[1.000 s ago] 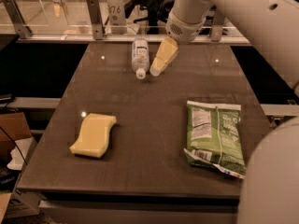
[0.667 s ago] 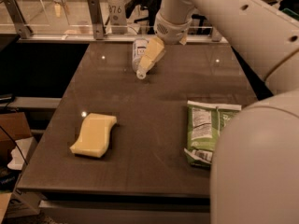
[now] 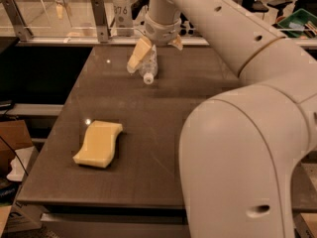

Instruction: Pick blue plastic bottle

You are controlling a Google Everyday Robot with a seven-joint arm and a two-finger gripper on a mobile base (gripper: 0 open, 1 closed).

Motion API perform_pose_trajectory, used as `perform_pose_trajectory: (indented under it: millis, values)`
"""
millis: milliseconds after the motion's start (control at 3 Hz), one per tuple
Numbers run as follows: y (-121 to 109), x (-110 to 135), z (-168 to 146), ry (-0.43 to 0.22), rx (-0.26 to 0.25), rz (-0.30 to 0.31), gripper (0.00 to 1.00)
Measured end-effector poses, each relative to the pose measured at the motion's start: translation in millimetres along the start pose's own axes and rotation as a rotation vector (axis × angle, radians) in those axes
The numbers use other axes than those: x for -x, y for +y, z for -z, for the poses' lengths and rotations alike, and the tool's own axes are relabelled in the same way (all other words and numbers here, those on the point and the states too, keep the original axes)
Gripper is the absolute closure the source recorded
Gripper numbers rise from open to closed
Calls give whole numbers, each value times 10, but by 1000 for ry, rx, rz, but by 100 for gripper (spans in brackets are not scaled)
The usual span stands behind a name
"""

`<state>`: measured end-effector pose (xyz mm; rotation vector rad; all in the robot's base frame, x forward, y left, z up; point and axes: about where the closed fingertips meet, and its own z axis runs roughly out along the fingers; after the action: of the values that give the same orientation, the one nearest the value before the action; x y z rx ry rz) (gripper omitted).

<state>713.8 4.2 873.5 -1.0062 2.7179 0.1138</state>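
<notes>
by the blue plastic bottle [image 3: 150, 66], jaws

This looks like a robotics lab: a plain dark table [image 3: 163, 113] has a metal railing [image 3: 99, 19] with glass panels along its far edge. A cardboard box [image 3: 12, 138] sits off its left edge and a green bin [image 3: 297, 21] beyond its far right corner. The gripper [image 3: 156, 51] hangs near the middle of the far edge, fingers spread.

Rounded white arm [image 3: 223, 29]; seemingly tan pincer [image 3: 154, 57], top centre
</notes>
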Motion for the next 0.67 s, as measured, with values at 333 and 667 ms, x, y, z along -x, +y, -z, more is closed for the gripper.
perform_pose_trajectory:
  millis: [333, 667]
  values:
    - [7, 164, -114, 5, -23, -87, 0]
    - [-65, 208, -199, 17, -60, -162, 0]
